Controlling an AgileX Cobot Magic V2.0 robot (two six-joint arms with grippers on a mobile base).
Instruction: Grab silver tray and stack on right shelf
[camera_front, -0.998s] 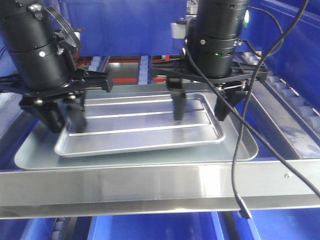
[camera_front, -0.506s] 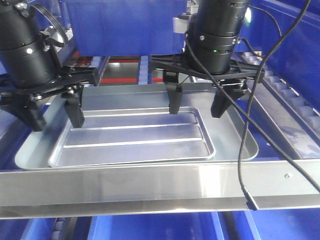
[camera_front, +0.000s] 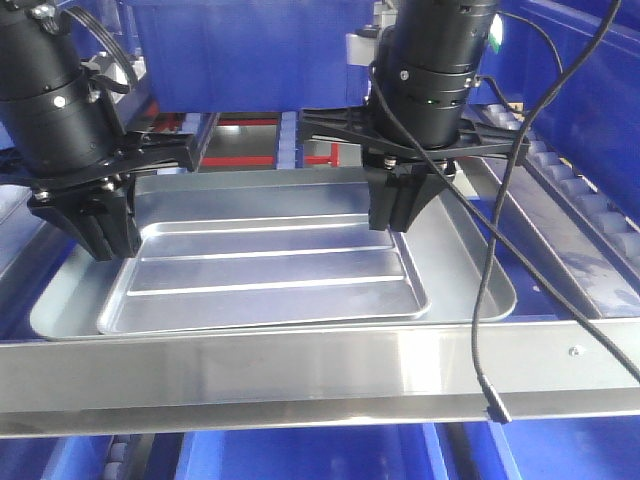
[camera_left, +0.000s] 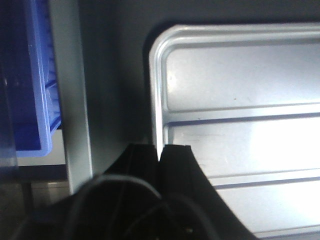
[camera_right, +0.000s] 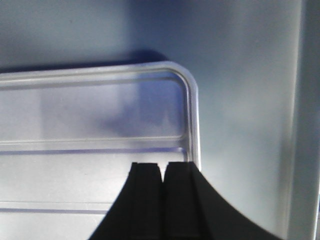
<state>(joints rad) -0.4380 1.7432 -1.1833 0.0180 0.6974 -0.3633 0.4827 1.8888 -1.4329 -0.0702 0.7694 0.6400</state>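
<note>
- The silver tray, shallow with two long raised ridges across its floor, is lying flat inside a larger, deeper tray in the middle of the front view; both are sitting behind a wide shiny front rail that is running across the lower part of the frame.
- The left hand, at the left of the front view, is standing over the silver tray's left edge. In the left wrist view its fingers are pressed together over the tray's thin rim, holding nothing.
- The right hand, right of centre, is standing at the tray's right edge near its far corner. In the right wrist view its fingers are closed with only a hairline gap, just inside the rim; no metal is being pinched.
- Judging from this, the hands have set the tray down in the larger tray and let it go.
- The silver tray is holding nothing; the larger tray is holding only the silver tray.
- Blue bins are standing behind, at the top of the frame.
</note>
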